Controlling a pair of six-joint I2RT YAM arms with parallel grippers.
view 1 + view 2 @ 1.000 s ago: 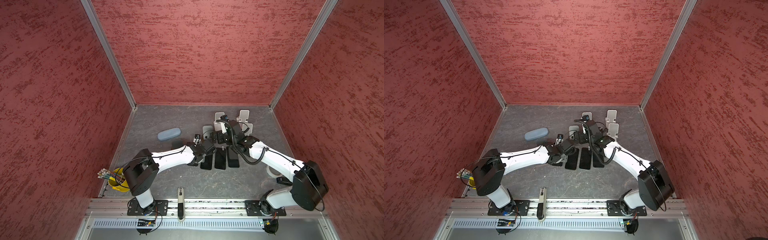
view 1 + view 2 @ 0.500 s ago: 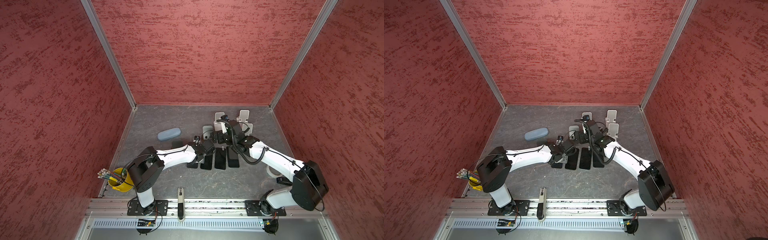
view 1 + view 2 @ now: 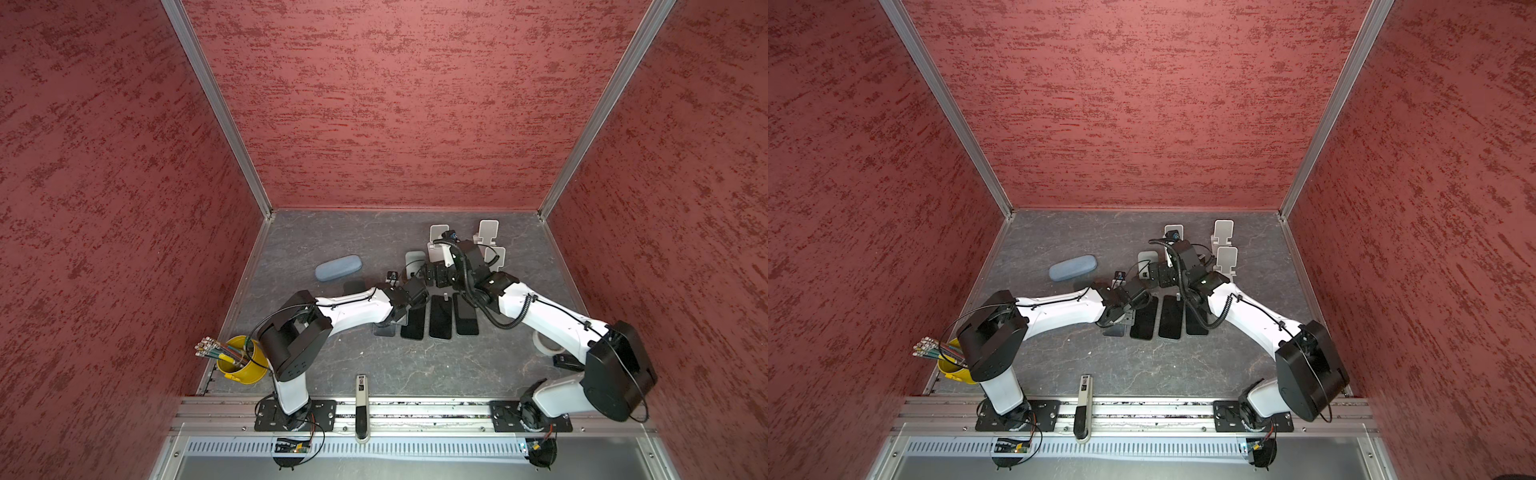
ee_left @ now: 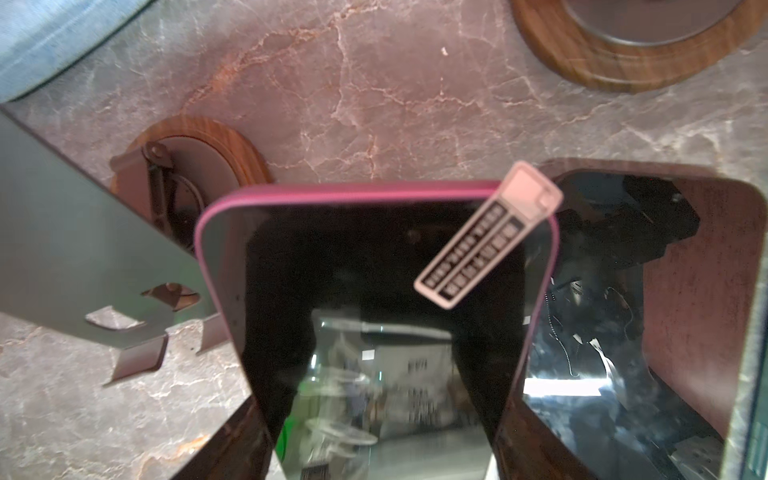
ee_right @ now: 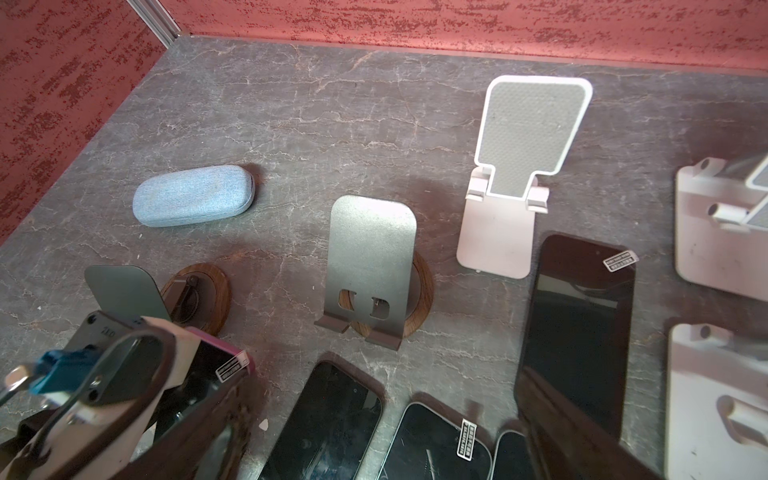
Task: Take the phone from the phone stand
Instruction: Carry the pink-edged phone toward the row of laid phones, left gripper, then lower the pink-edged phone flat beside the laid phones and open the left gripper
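**Phone off its stand; set-down comes next**

The left hand [image 4: 382, 415] grips the magenta-cased black phone [image 4: 374, 257], held clear of the empty dark metal stand [image 4: 75, 249] just beside it. Likely next: lay it flat on the grey table [image 5: 291, 124] and release. The right hand [image 5: 384, 399] hangs open, empty. Five phones: four other black phones [image 5: 577, 332] lie flat below it. Five stands: also three white plastic stands [image 5: 532, 133] and one grey metal stand [image 5: 370, 257].

Robot lab cell: red panel walls [image 3: 374, 104], aluminium rail [image 3: 415, 409]

The phone [image 4: 374, 291] shows glossy glass, the stand [image 4: 83, 257] matt grey metal over a wood base [image 4: 237, 145], the case [image 5: 193, 195] woven cloth.
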